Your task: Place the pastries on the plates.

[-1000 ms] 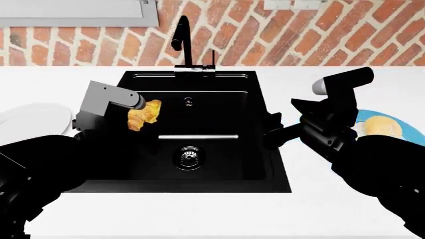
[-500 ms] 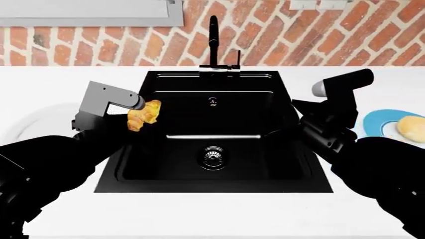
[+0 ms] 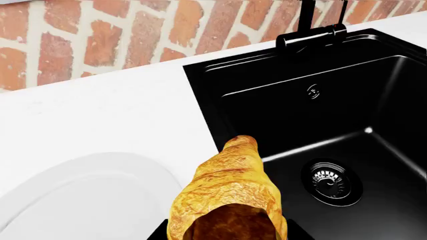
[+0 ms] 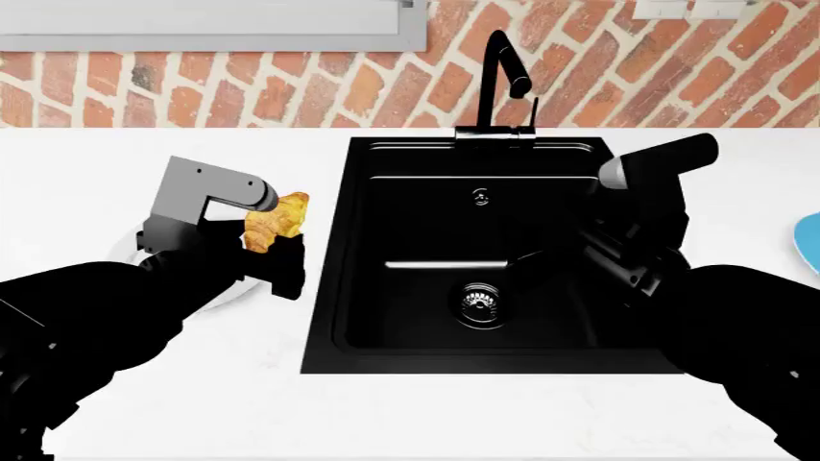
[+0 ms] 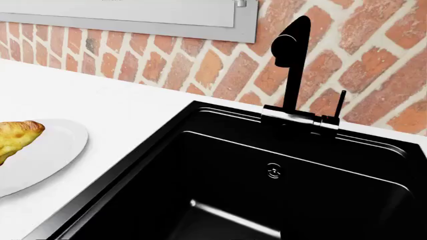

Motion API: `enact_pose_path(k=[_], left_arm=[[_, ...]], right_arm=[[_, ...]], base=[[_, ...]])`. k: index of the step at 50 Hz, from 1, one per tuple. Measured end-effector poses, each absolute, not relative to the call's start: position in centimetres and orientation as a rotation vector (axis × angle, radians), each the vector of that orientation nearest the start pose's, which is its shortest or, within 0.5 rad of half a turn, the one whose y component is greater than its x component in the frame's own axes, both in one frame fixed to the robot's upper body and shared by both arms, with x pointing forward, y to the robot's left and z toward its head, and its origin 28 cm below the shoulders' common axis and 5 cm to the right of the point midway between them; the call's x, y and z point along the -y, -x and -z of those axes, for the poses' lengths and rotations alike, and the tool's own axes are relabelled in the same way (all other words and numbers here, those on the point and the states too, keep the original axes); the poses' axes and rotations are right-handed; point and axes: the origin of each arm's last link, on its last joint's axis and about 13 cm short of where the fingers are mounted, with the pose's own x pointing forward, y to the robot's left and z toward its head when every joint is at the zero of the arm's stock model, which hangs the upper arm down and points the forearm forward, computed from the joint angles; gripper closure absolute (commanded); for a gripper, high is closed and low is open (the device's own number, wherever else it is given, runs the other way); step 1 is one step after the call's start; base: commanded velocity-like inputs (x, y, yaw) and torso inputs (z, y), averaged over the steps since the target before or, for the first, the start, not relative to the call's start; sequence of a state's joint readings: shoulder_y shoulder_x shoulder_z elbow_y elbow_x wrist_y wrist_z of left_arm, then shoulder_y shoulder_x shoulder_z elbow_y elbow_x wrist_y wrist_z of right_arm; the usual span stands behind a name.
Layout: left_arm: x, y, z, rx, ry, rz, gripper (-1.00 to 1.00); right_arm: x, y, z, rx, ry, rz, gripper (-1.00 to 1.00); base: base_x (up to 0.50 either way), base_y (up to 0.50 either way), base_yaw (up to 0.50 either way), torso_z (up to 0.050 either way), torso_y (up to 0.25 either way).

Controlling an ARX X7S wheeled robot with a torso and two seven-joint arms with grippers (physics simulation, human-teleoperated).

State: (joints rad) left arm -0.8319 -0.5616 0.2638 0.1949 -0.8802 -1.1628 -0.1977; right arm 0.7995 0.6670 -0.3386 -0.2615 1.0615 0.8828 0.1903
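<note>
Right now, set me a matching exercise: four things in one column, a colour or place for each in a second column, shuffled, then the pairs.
Things:
1. croissant
2. sink
3. grey-white plate
4. wall

Descriptions:
A. red brick
B. black, set in the counter
C. held in the left tool
D. on the counter left of the sink

Pairs: 1-C, 2-B, 3-D, 4-A

The left gripper (image 4: 267, 233), on its black arm at nine o'clock, has its jaws clamped; the right gripper (image 4: 544, 257) at three o'clock looks empty.
</note>
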Motion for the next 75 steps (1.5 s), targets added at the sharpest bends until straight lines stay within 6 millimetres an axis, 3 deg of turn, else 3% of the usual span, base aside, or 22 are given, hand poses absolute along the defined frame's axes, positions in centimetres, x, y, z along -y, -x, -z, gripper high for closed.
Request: enact_pose_path(k=[48,61,75], left_arm=[[-26.5,-29.36,-20.22,-0.333,-0.118,0.268,1.0],[-26.48,-29.48,-20.31,-0.33,-0.12,0.268,1.0],[-26.51,-29.49,-20.22,-0.332,-0.119,0.273,1.0]], right_arm=[[15.36,-28.38,-20.79,-0.158,0.035,-0.397,-1.0],[15.3,-28.37,-20.8,-0.149,0.023,-0.408,-1.0],[15.41,-28.39,-20.82,-0.133,0.008,-0.407,-1.0]], base=[[0.06,0.39,0.0,0.0,0.0],[0.31,0.35,0.0,0.0,0.001],[0.38,0.0,0.0,0.0,0.001]])
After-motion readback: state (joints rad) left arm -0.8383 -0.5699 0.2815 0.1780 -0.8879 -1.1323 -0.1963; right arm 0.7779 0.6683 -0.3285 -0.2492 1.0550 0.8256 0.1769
